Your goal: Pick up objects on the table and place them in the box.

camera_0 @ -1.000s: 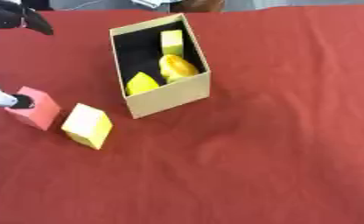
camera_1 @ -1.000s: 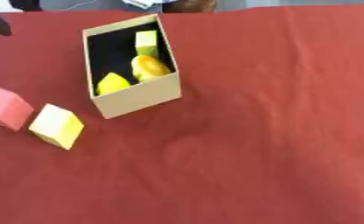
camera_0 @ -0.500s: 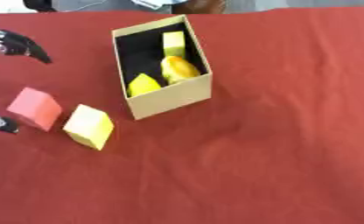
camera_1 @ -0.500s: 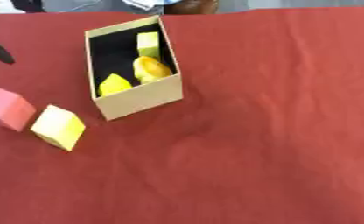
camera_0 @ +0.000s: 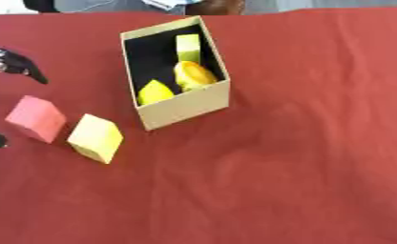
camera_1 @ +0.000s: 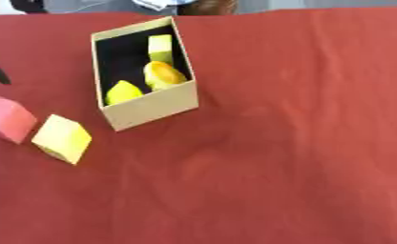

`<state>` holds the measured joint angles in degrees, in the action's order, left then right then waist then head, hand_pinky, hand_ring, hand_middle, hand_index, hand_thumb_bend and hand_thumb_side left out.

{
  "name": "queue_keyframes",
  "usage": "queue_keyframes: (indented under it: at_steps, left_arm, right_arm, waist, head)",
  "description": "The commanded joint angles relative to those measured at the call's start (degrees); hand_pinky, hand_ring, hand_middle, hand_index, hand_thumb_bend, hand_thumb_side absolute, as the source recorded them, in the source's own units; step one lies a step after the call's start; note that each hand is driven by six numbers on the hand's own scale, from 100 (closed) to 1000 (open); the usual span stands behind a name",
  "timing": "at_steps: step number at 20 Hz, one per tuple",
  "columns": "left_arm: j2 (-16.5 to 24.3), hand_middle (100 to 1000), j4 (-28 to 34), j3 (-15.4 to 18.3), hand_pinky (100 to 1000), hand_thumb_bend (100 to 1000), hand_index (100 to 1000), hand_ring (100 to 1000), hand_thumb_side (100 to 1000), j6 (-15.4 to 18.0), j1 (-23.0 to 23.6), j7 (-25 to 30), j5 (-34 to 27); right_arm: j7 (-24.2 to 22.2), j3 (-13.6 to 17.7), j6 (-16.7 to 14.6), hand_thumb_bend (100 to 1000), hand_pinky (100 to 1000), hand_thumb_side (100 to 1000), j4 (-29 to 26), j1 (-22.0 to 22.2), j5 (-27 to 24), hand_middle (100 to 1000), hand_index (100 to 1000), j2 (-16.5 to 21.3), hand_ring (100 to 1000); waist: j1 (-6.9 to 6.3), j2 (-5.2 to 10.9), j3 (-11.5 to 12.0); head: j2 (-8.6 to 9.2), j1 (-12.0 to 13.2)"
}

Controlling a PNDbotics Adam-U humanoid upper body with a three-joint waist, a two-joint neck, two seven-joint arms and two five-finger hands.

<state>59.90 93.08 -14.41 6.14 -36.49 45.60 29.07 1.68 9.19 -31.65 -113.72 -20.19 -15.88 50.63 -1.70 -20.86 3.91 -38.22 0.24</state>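
The desk is covered edge to edge by a red cloth, and the landmark on it is one tan cardboard box, open at the top and black inside. Nearest the camera, to the near left of the box, lie two loose blocks. One is a yellow block, tilted on the cloth with a corner pointing toward the near edge, just beside the box's near left corner but not touching it. The other is a pink block, immediately to the left of the yellow one and similarly skewed; whether the two touch cannot be told. The box is roughly square, set at a slight angle, with its front wall facing the near right. Inside it are three things: a yellow wedge-like piece against the near wall, a rounded orange-yellow piece in the middle toward the right wall, and a pale yellow upright block at the far end. Left of the box, at the picture's edge beyond the pink block, the left hand shows only dark fingers, spread apart and grasping nothing.
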Motion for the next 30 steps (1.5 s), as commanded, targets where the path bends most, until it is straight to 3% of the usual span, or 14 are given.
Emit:
queue_keyframes:
  at_steps: [1, 8, 19, 24, 30]
  left_arm:
    - [0.4, 854, -2.1, 0.1, 943, 616, 917, 903, 185, 0.0, -1.3, -0.6, 0.9]
    - [-1.6, 842, -5.9, -0.5, 922, 536, 911, 894, 228, -0.1, -2.3, -2.3, 1.3]
    - [-3.5, 834, -10.4, -1.2, 906, 516, 902, 888, 233, -0.2, -3.4, -2.5, 3.6]
    - [-3.8, 752, -10.4, -1.1, 852, 424, 851, 828, 194, 0.3, -3.5, -2.6, 3.4]
    - [-3.7, 605, -9.4, -0.7, 745, 247, 739, 703, 105, 0.0, -3.9, -4.4, 3.6]
  right_arm:
    - [-0.2, 0.7, 0.1, 100, 928, 590, -0.9, -0.4, 0.3, 612, 860, 1.0, 1000]
    - [-0.5, 0.8, 0.2, 100, 932, 606, -0.9, -0.1, 0.4, 611, 861, 0.5, 1000]
    - [-1.8, 0.7, -0.1, 100, 937, 628, -0.9, 0.2, -0.2, 611, 863, 0.0, 1000]
    - [-2.0, 0.9, 0.0, 100, 940, 635, -0.9, 0.5, -0.2, 611, 867, -0.2, 1000]
    - [-2.3, 1.0, 0.2, 100, 943, 645, -0.9, 0.7, -0.3, 611, 869, -0.5, 1000]
  waist:
    - [0.17, 0.90, -0.1]
    - [0.46, 0.49, -0.3]
    - [0.80, 0.10, -0.5]
    - [0.89, -0.01, -0.6]
    - [0.81, 0.08, -0.5]
  head:
    - [0.54, 0.3]
    - [0.68, 0.7]
    - [1.24, 1.3]
    - [1.21, 1.3]
    - [1.44, 1.4]
